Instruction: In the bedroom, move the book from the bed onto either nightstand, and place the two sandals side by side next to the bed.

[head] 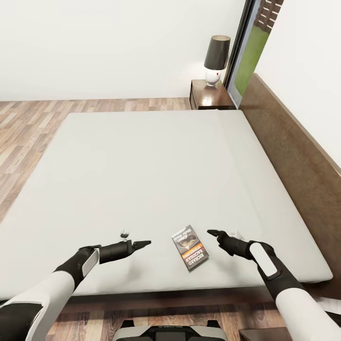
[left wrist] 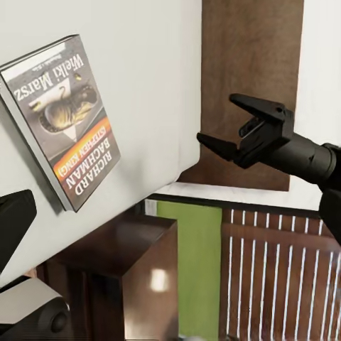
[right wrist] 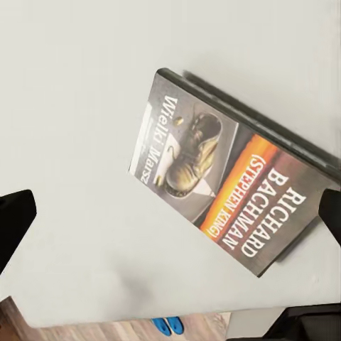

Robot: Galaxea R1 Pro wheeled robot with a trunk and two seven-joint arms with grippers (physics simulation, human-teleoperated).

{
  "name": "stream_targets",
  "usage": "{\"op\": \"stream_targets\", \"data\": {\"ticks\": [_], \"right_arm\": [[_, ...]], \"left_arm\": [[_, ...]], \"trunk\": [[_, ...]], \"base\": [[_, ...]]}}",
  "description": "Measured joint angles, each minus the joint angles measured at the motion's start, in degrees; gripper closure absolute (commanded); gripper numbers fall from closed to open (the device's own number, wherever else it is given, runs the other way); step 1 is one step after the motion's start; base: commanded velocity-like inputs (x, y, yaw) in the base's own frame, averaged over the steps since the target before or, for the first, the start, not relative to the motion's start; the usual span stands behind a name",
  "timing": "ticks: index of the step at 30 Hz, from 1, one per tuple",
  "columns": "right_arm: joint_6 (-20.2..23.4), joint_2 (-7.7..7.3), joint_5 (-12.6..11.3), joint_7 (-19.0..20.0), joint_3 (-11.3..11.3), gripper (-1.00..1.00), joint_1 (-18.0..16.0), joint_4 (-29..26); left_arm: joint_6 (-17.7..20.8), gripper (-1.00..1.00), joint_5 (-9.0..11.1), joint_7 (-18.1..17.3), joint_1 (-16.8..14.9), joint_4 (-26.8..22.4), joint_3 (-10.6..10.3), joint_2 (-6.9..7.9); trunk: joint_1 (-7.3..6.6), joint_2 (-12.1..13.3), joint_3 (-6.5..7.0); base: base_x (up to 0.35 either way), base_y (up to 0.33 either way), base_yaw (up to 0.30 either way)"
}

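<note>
The book (head: 190,247), a thin paperback with a dark cover and an orange band, lies flat on the pale mattress of the bed (head: 142,170) near its front edge. My left gripper (head: 144,244) hovers just left of it and my right gripper (head: 211,232) just right of it; both are open and hold nothing. The left wrist view looks past the book (left wrist: 64,128) to the open right gripper (left wrist: 215,117). In the right wrist view the book (right wrist: 227,188) lies between the spread fingertips (right wrist: 14,220), and the blue sandals (right wrist: 167,325) peek out on the floor past the mattress edge.
A dark reddish-brown nightstand (head: 222,98) with a black-shaded lamp (head: 216,59) stands at the bed's far corner by the window. The brown headboard (head: 289,156) runs along the right. Wood floor (head: 28,128) lies to the left. Another dark cabinet corner (head: 265,334) shows at bottom right.
</note>
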Motion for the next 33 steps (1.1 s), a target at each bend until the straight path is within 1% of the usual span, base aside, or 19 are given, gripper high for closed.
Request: {"op": "stream_targets", "data": {"ticks": [2, 4, 10, 12, 13, 15, 16, 18, 19, 25, 30, 31, 33], "right_arm": [[-0.12, 0.01, 0.01, 0.03, 0.11, -1.00, 0.00, 0.08], [-0.22, 0.01, 0.01, 0.05, 0.25, -1.00, 0.00, 0.14], [-0.22, 0.22, 0.01, 0.07, 0.47, -1.00, 0.00, 0.08], [-0.20, 0.99, 0.02, 0.07, 0.85, -1.00, 0.00, 0.08], [-0.21, 2.02, 0.00, 0.08, 1.05, -1.00, 0.00, 0.09], [-0.25, 3.17, 0.04, 0.04, 1.20, -1.00, 0.00, 0.12], [-0.94, 4.91, 0.02, 0.01, 1.40, -1.00, 0.01, 0.14], [-2.98, 6.37, 0.28, -0.01, 1.56, -1.00, 0.00, -0.18], [-3.57, 6.65, 0.33, -0.03, 1.59, -1.00, 0.00, -0.56], [-4.52, 7.11, 0.38, -0.44, 1.66, -1.00, 0.00, -4.51], [-4.67, 7.08, 0.46, -0.55, 1.67, -1.00, 0.00, -5.31], [-4.67, 7.04, 0.60, -0.57, 1.67, -1.00, 0.00, -5.61], [-4.69, 6.99, 1.88, -0.59, 1.67, -1.00, 0.00, -7.03]], "left_arm": [[-0.14, -1.00, -0.03, 0.03, 0.00, 0.66, 0.01, -0.05], [-1.07, -1.00, -0.08, 0.06, 0.00, 1.61, -0.01, -0.12], [-1.43, -1.00, -0.09, 0.07, 0.00, 1.87, -0.02, -0.48], [-1.45, -1.00, -0.09, 0.07, 0.00, 1.86, -0.02, -0.53], [-1.46, -1.00, -0.09, 0.07, -0.01, 1.87, -0.02, -0.54], [-1.46, -1.00, -0.09, 0.07, 0.00, 1.86, -0.02, -0.54], [-1.47, -1.00, -0.09, 0.05, -0.01, 1.87, -0.02, -0.57], [-1.47, -1.00, -0.09, 0.00, 0.00, 1.86, -0.02, -0.58], [-1.47, -1.00, -0.09, -0.01, 0.00, 1.86, -0.02, -0.58], [-1.50, -1.00, -0.09, 0.01, 0.00, 1.86, -0.02, -0.82], [-1.50, -1.00, -0.09, 0.06, 0.00, 1.86, -0.02, -1.09], [-1.51, -1.00, -0.09, 0.06, 0.00, 1.86, -0.02, -1.22], [-1.52, -1.00, -0.09, 0.05, 0.00, 1.86, -0.02, -1.38]], "trunk": [[0.00, 0.00, 0.00], [0.00, 0.00, 0.00], [0.00, 0.00, 0.00], [0.00, 0.00, 0.00], [0.00, 0.00, 0.00], [0.00, 0.00, 0.00], [0.00, 0.00, 0.00], [0.00, 0.00, 0.00], [0.00, 0.00, 0.00], [0.00, 0.00, 0.00], [0.00, 0.00, 0.00], [0.00, 0.00, 0.00], [0.00, 0.00, 0.00]], "base": [[0.000, 0.000, 0.000], [0.000, 0.000, 0.000], [0.000, 0.000, 0.000], [0.000, 0.000, 0.000], [0.000, 0.000, 0.000], [0.000, 0.000, 0.000], [0.000, 0.000, 0.000], [0.000, 0.000, 0.000], [0.000, 0.000, 0.000], [0.000, 0.000, 0.000], [0.000, 0.000, 0.000], [0.000, 0.000, 0.000], [0.000, 0.000, 0.000]]}}
